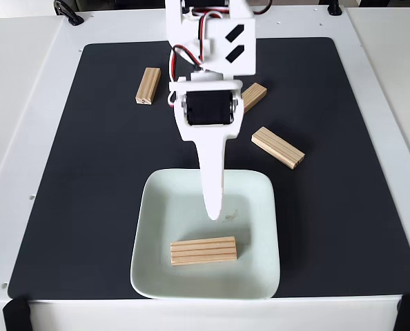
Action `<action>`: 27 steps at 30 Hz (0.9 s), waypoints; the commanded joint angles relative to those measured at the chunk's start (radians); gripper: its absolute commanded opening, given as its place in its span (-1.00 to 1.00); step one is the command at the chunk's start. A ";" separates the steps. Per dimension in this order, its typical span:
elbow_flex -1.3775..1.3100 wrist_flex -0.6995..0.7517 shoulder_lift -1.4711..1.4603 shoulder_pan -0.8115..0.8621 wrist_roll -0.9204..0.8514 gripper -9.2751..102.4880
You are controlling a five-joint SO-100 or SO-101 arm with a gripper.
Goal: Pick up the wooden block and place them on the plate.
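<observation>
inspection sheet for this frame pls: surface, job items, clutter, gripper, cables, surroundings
Surface: black mat on a white table.
Job's things: one wooden block lies flat on the plate; three blocks on the mat, at upper left, beside the arm and partly hidden, and right of centre.
Clutter: nothing seen.
Grippers: gripper over the plate, holding nothing; whether the fingers are open cannot be told.
Cables: red, black and white wires on the arm.
Surroundings: black clamps at the near corners.
</observation>
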 commanded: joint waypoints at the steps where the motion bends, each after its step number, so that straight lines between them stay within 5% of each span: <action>1: 0.115 0.008 0.230 0.005 0.008 -0.83; 20: 1.322 0.008 1.313 0.126 0.083 -0.84; 24: 1.440 0.020 1.463 0.147 -0.163 -0.84; 27: 1.486 0.170 1.542 0.193 -0.483 -0.84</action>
